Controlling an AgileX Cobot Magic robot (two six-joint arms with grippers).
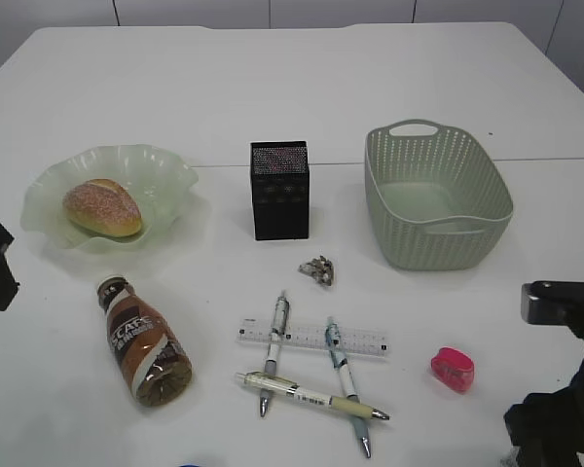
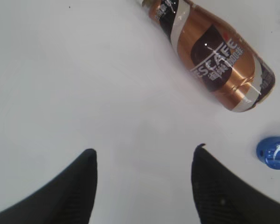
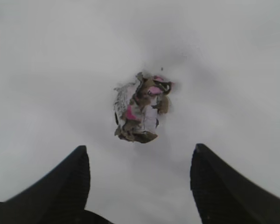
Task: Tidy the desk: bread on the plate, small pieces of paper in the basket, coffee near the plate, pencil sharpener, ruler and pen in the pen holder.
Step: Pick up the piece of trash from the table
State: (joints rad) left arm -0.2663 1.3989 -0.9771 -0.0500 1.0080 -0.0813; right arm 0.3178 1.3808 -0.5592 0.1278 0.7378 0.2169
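On desk (image 1: 273,88), by plate: bread roll (image 1: 102,206) on green plate (image 1: 180,180)
Coffee bottle (image 1: 144,341): lying flat, near plate
Paper wad (image 3: 141,107): ahead of right end effector (image 3: 140,177), fingers apart, empty
Left end effector (image 2: 144,179): apart, empty
Pens (image 1: 311,394), ruler (image 1: 312,339): crossed, before pen holder (image 1: 279,190)
Sharpener (image 1: 453,369): pink, right

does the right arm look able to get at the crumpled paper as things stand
Probably yes. The right gripper hangs open over the crumpled paper, which lies alone on bare table ahead of the fingers, with nothing between them.
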